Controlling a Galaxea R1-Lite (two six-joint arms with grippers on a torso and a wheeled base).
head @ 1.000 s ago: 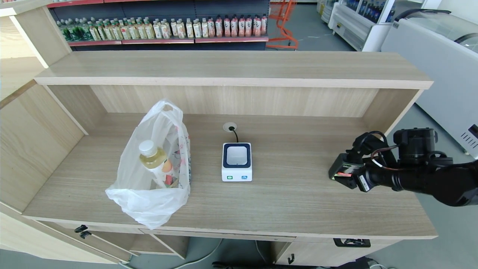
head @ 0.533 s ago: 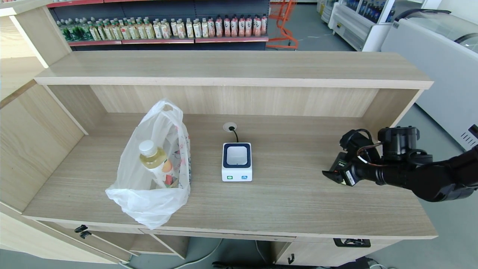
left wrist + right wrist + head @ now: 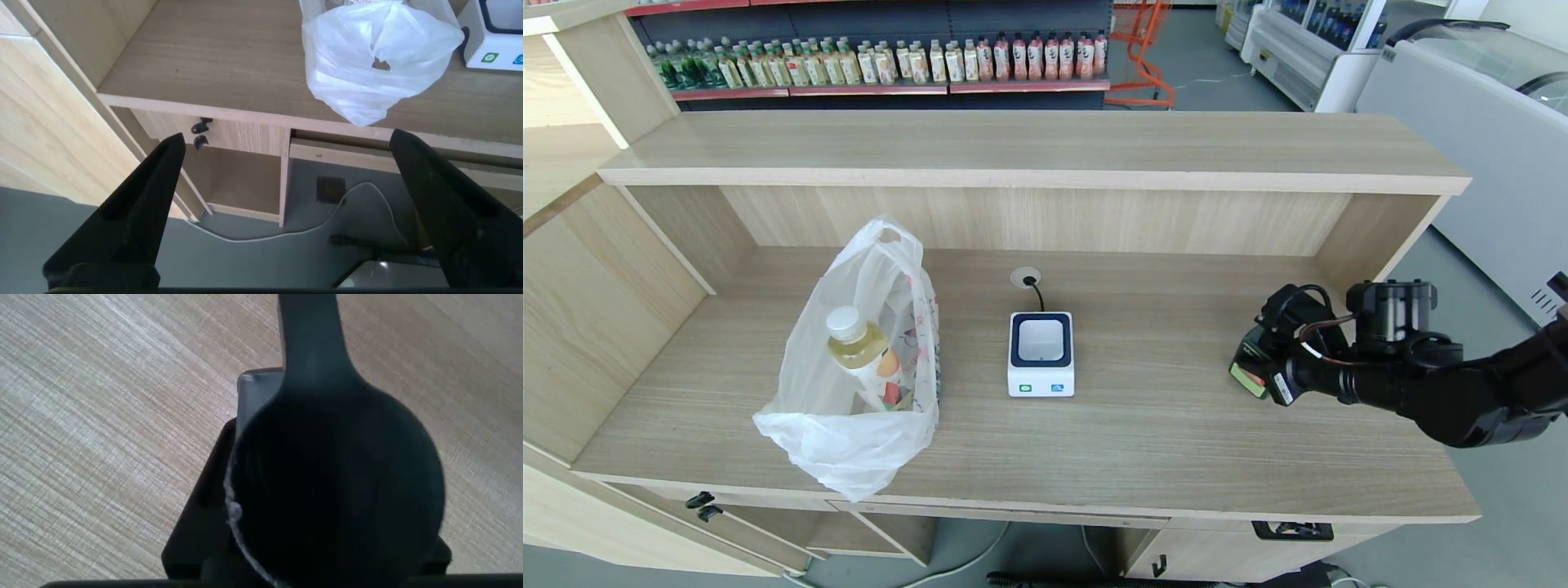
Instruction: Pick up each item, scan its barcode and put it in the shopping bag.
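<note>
Counter (image 3: 1176,457) is carrying the shopping bag (image 3: 849,441), which is standing open-mouthed at 9 o'clock from the scanner (image 3: 1041,354) and well apart from it. Inside the bag a bottle (image 3: 859,343) of pale yellow drink is standing upright, white cap up. Some printed packaging is showing through the plastic beside it, so I am judging that at least one item is already bagged.

The right gripper (image 3: 1250,374) is hovering over the wood at 3 o'clock from the scanner, well apart from it. A green-and-red patch is showing at its tip, and it is gripping an item. That item is waiting for its scan and its trip to the bag.

The left gripper (image 3: 286,139) is hovering above counter height in front of the counter's near edge, roughly 7 o'clock from the bag, fingers (image 3: 147,212) spread wide with nothing between them.
</note>
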